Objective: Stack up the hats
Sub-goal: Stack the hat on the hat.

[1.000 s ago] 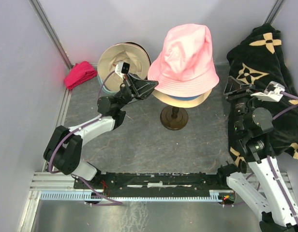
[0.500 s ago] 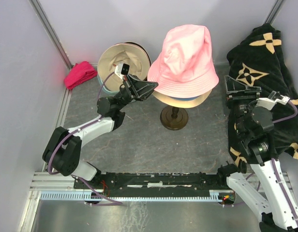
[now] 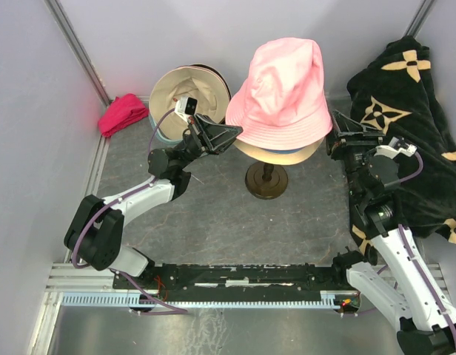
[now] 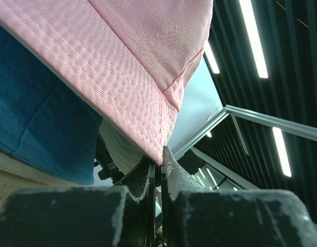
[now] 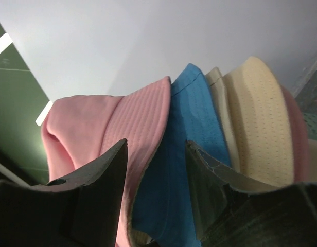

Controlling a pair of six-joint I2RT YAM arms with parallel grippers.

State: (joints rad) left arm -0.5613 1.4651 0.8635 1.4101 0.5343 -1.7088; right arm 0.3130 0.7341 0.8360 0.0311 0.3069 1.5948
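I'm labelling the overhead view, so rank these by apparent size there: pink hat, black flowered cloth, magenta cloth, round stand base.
1. black flowered cloth, largest.
2. pink bucket hat, though it sits raised, nearer the camera.
3. magenta cloth and round stand base look about alike; not ranked.

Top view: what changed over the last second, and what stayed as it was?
The right arm's fingers swung left, off the large black cloth with beige flower marks, to the brim of the pink fabric bucket hat, and now stand open around its edge. The left arm's fingers stayed pinched on the brim's other side. The hats did not move.
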